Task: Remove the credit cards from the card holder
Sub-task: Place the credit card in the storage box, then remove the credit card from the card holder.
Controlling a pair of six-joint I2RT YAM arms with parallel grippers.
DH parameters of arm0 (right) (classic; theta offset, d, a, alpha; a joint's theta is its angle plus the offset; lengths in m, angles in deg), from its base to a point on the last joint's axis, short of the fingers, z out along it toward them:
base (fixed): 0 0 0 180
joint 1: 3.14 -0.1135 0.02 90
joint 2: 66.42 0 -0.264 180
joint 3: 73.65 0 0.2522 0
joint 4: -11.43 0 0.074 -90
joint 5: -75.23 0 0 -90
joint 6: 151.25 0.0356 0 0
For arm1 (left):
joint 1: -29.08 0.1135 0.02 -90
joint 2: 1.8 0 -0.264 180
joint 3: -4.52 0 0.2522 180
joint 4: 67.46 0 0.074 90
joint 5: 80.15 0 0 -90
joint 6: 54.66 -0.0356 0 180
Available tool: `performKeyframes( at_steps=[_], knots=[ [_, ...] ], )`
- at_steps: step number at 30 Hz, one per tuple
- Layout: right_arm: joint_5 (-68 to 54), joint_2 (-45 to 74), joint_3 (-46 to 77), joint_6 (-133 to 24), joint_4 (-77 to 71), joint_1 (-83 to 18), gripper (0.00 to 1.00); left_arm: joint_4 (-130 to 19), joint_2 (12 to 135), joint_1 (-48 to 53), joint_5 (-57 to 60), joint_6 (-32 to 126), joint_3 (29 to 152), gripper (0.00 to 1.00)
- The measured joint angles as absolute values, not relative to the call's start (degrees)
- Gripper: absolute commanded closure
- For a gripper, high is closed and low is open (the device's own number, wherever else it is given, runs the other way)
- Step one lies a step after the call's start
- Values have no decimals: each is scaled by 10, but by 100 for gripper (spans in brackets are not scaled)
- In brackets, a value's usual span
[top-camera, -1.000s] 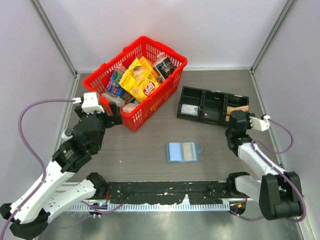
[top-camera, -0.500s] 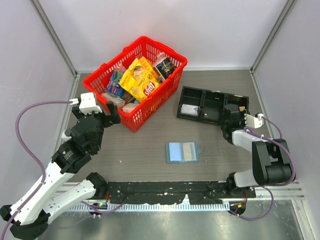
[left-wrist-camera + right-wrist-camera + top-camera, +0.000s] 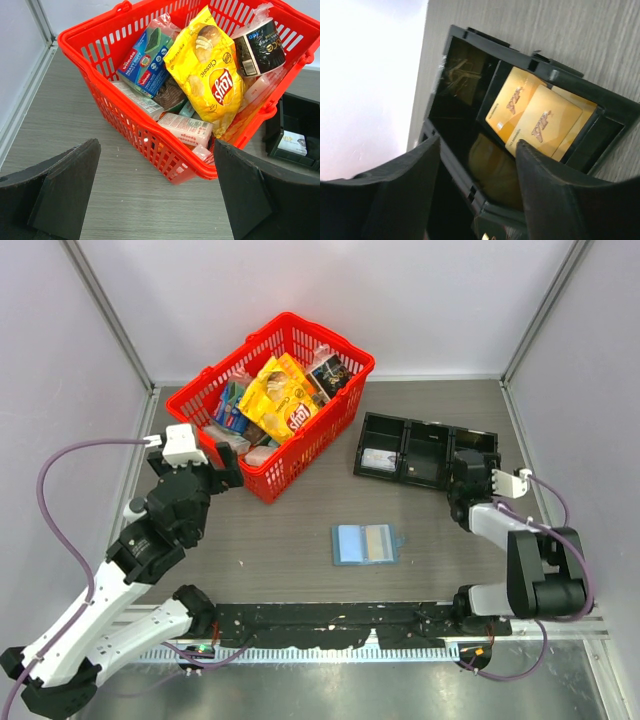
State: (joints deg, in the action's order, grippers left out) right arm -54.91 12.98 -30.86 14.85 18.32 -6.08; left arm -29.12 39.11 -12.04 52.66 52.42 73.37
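I am holding my right gripper [image 3: 479,150] over the right-hand compartment of the black tray [image 3: 428,452], at centre right of the top view. Its jaws are parted and nothing is sitting between them. The credit cards [image 3: 535,117] are lying flat in that compartment, just beyond my fingertips.

I am judging the step in hand to be clearing the tray. To do it well, I am aiming to rise straight up with the jaws apart, so that no pad drags a card over the wall.

My left gripper [image 3: 156,170] is hanging wide open and empty beside the red basket [image 3: 330,425], at left of the top view. The card holder [image 3: 349,543] is lying open at lower centre, well apart from both grippers.

Counting:
- Card holder: one
- Credit cards in the tray: two plainly showing, with the edge of a possible third beneath
- Tan card [image 3: 376,541] in the card holder's right pocket: one
- Pale card [image 3: 378,459] in the tray's left compartment: one

I am planning to pinch the pocketed card by its exposed edge and slide it out along the pocket
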Motion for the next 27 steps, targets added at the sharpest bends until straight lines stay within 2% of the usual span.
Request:
performKeyframes(
  at_steps=[4, 7, 16, 22, 27],
  knots=[
    [-525, 55, -319, 116, 158, -60, 11, -291, 397, -120, 522, 524, 734, 0],
    [-494, -12, -319, 65, 135, -60, 6, -291, 402, -120, 515, 525, 734, 0],
    [-343, -173, -281, -134, 6, -60, 7, -260, 462, -120, 461, 551, 769, 0],
    [-192, -180, -216, -229, -106, -73, 12, -225, 512, -121, 402, 596, 820, 0],
    [-119, -176, -212, -266, -179, -153, 19, -203, 552, -150, 381, 634, 855, 0]
  ],
)
